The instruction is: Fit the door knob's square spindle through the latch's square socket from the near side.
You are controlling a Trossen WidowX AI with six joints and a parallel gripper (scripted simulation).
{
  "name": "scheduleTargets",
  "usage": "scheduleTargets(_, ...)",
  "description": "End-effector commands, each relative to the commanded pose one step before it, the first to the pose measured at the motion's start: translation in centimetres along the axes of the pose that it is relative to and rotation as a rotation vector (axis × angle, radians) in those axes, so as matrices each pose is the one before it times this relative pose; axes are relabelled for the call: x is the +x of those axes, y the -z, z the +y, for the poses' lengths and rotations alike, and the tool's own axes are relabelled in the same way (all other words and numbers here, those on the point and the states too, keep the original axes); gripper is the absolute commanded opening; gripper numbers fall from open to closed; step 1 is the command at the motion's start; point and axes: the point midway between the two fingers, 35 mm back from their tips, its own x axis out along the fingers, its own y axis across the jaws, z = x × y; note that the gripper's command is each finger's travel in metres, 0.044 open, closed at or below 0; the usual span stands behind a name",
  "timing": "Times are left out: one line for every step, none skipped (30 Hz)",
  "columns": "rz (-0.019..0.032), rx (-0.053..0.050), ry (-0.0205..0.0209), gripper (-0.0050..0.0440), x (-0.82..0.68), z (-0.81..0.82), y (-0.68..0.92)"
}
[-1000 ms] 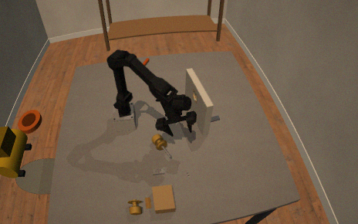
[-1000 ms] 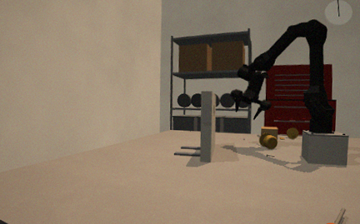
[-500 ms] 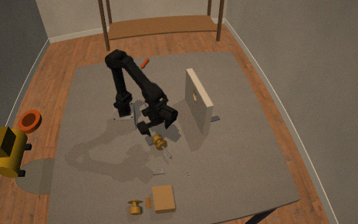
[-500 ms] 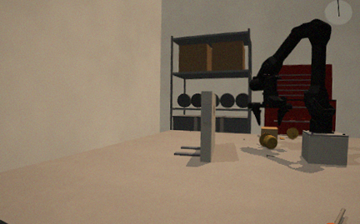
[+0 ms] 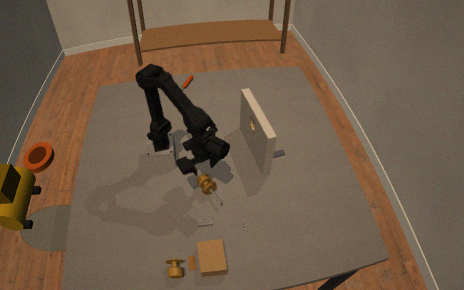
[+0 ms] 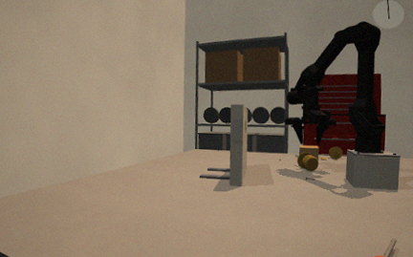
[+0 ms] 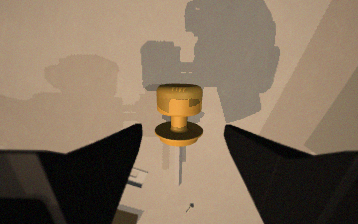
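The brass door knob (image 5: pixel 205 183) lies on its side on the grey mat, its thin spindle (image 5: pixel 217 196) pointing towards the mat's front edge. It also shows in the exterior view (image 6: pixel 309 161) and in the middle of the wrist view (image 7: pixel 179 114). My gripper (image 5: pixel 200 167) hangs just above the knob, open, with a finger to each side of it and not touching it (image 7: pixel 182 137). The upright wood panel (image 5: pixel 256 131) with the latch socket (image 5: pixel 252 123) stands to the right of the gripper, apart from it.
A second brass knob (image 5: pixel 175 268) and a small wooden block (image 5: pixel 212 256) lie near the mat's front edge. An orange screwdriver (image 5: pixel 187 81) lies behind the arm's base. An orange ring (image 5: pixel 38 156) and a yellow machine (image 5: pixel 12 197) stand on the floor at the left.
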Motion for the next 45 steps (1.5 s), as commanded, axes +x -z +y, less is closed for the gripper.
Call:
scheduleTargets(-0.00005,0.0001,-0.00026,0.0248,0.002,0.004,0.000)
scheduleTargets(0.00000,0.0000,0.00000,0.0224,0.000,0.000,0.000)
scheduleTargets(0.00000,0.0000,0.00000,0.0200,0.000,0.000,0.000)
scheduleTargets(0.00000,0.0000,0.00000,0.0176,0.000,0.000,0.000)
scheduleTargets(0.00000,0.0000,0.00000,0.0152,0.000,0.000,0.000)
scheduleTargets(0.00000,0.0000,0.00000,0.0128,0.000,0.000,0.000)
scheduleTargets(0.00000,0.0000,0.00000,0.0128,0.000,0.000,0.000)
scheduleTargets(0.00000,0.0000,0.00000,0.0128,0.000,0.000,0.000)
scheduleTargets(0.00000,0.0000,0.00000,0.0104,0.000,0.000,0.000)
scheduleTargets(0.00000,0.0000,0.00000,0.0080,0.000,0.000,0.000)
scheduleTargets(0.00000,0.0000,0.00000,0.0056,0.000,0.000,0.000)
scheduleTargets(0.00000,0.0000,0.00000,0.0032,0.000,0.000,0.000)
scheduleTargets(0.00000,0.0000,0.00000,0.0008,0.000,0.000,0.000)
scheduleTargets(0.00000,0.0000,0.00000,0.0000,0.000,0.000,0.000)
scheduleTargets(0.00000,0.0000,0.00000,0.0000,0.000,0.000,0.000)
scheduleTargets(0.00000,0.0000,0.00000,0.0000,0.000,0.000,0.000)
scheduleTargets(0.00000,0.0000,0.00000,0.0000,0.000,0.000,0.000)
scheduleTargets(0.00000,0.0000,0.00000,0.0000,0.000,0.000,0.000)
scheduleTargets(0.00000,0.0000,0.00000,0.0000,0.000,0.000,0.000)
scheduleTargets(0.00000,0.0000,0.00000,0.0000,0.000,0.000,0.000)
scheduleTargets(0.00000,0.0000,0.00000,0.0000,0.000,0.000,0.000)
scheduleTargets(0.00000,0.0000,0.00000,0.0000,0.000,0.000,0.000)
scheduleTargets(0.00000,0.0000,0.00000,0.0000,0.000,0.000,0.000)
scheduleTargets(0.00000,0.0000,0.00000,0.0000,0.000,0.000,0.000)
scheduleTargets(0.00000,0.0000,0.00000,0.0000,0.000,0.000,0.000)
scheduleTargets(0.00000,0.0000,0.00000,0.0000,0.000,0.000,0.000)
scheduleTargets(0.00000,0.0000,0.00000,0.0000,0.000,0.000,0.000)
scheduleTargets(0.00000,0.0000,0.00000,0.0000,0.000,0.000,0.000)
scheduleTargets(0.00000,0.0000,0.00000,0.0000,0.000,0.000,0.000)
scheduleTargets(0.00000,0.0000,0.00000,0.0000,0.000,0.000,0.000)
scheduleTargets(0.00000,0.0000,0.00000,0.0000,0.000,0.000,0.000)
scheduleTargets(0.00000,0.0000,0.00000,0.0000,0.000,0.000,0.000)
scheduleTargets(0.00000,0.0000,0.00000,0.0000,0.000,0.000,0.000)
scheduleTargets(0.00000,0.0000,0.00000,0.0000,0.000,0.000,0.000)
scheduleTargets(0.00003,0.0000,0.00000,0.0024,-0.001,0.001,-0.001)
scheduleTargets(0.00000,0.0000,0.00000,0.0048,0.000,0.000,0.000)
scheduleTargets(0.00000,0.0000,0.00000,0.0072,0.000,0.000,0.000)
scheduleTargets(0.00000,0.0000,0.00000,0.0096,0.000,0.000,0.000)
scheduleTargets(0.00000,0.0000,0.00000,0.0120,0.000,0.000,0.000)
scheduleTargets(0.00000,0.0000,0.00000,0.0144,0.000,0.000,0.000)
scheduleTargets(0.00000,0.0000,0.00000,0.0144,0.000,0.000,0.000)
scheduleTargets(0.00000,0.0000,0.00000,0.0144,0.000,0.000,0.000)
scheduleTargets(0.00000,0.0000,0.00000,0.0168,0.000,0.000,0.000)
scheduleTargets(0.00000,0.0000,0.00000,0.0192,0.000,0.000,0.000)
scheduleTargets(0.00000,0.0000,0.00000,0.0216,0.000,0.000,0.000)
